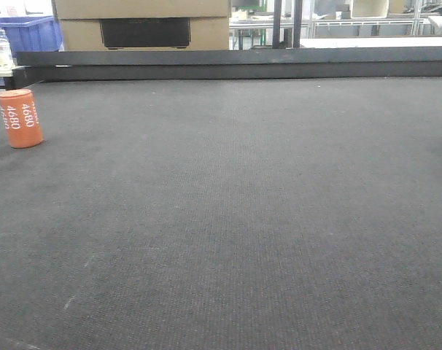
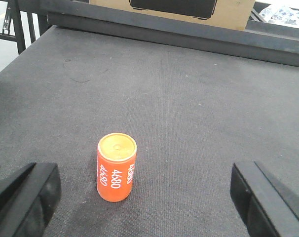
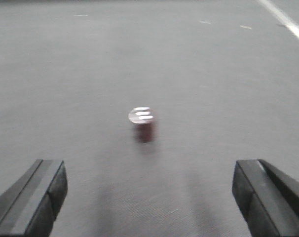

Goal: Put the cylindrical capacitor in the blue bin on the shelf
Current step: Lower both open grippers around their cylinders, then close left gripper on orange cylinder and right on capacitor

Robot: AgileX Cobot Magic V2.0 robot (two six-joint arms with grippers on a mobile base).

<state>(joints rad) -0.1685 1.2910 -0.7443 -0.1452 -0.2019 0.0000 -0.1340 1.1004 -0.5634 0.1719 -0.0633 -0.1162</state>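
Found small orange-red cylindrical capacitor [image 2: 116,170] upright at nine o'clock, front view, gold-topped, white "4680" numerals down its side; found left gripper [image 2: 147,197], right gripper [image 3: 149,195] spread wide.

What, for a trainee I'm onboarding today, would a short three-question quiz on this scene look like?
1. True or false: the cylindrical capacitor lies on its side.
2. The left gripper is: A) open, B) shut on the capacitor, C) out of view.
3. Fill in: the white numerals on the capacitor's side read ____.

Key: 1 false, it stands upright; 2 A; 3 4680.
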